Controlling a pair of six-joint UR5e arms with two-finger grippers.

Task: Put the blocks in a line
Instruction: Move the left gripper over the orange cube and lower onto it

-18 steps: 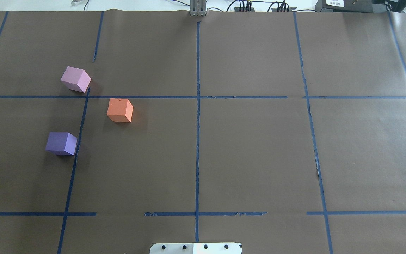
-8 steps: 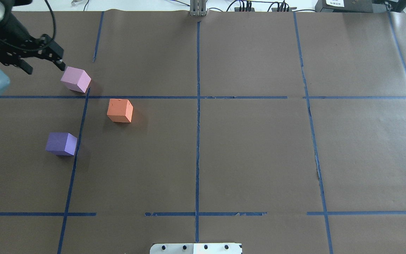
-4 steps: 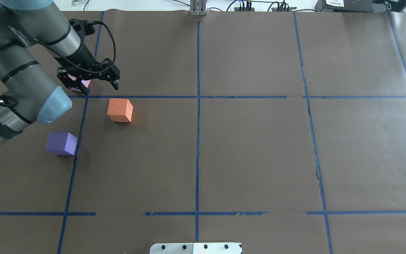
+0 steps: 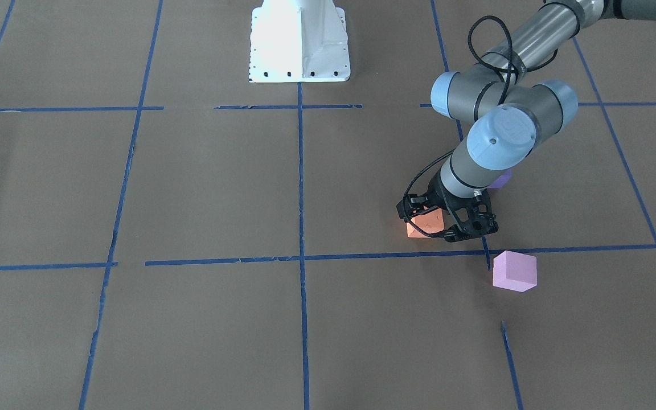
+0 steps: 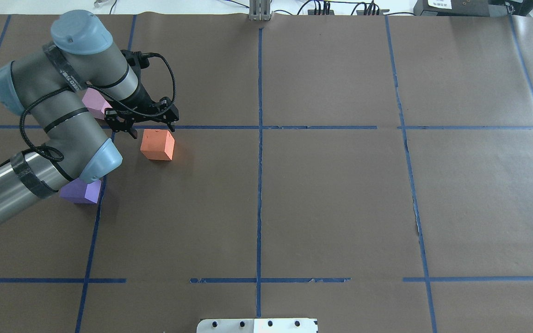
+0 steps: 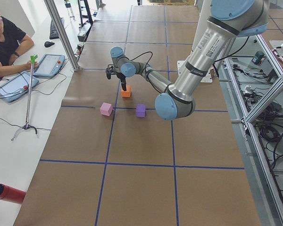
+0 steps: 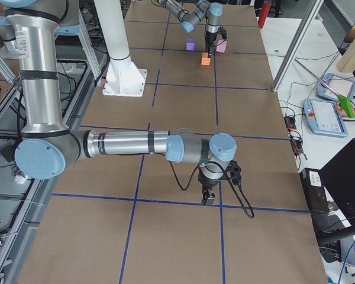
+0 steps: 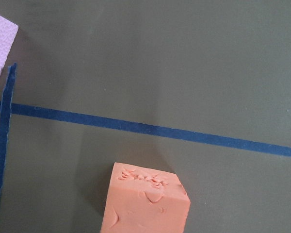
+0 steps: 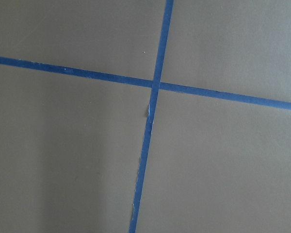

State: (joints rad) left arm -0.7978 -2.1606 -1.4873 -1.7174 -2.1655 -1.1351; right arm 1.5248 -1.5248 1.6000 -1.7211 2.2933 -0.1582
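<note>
**On the counter's left half: line not started, first pick pending**

On the brown paper-covered counter (image 5: 340,208), the three blocks sit scattered and apart, forming no row. The small matte orange foam cube (image 5: 157,145) lies just on my side of a blue tape line (image 5: 201,127). The pale pink-lilac foam cube (image 4: 513,271) is past that line. The violet-blue foam cube (image 5: 81,192) is nearer my base, half hidden under my arm. My left end effector (image 5: 153,132) hangs over the orange cube, jaws spread wide, gripping nothing. My right end effector (image 7: 207,195) is far off, and I can't tell if it's spread or closed. My read: nothing placed, every move left, and grasping orange looks like the first.
</note>
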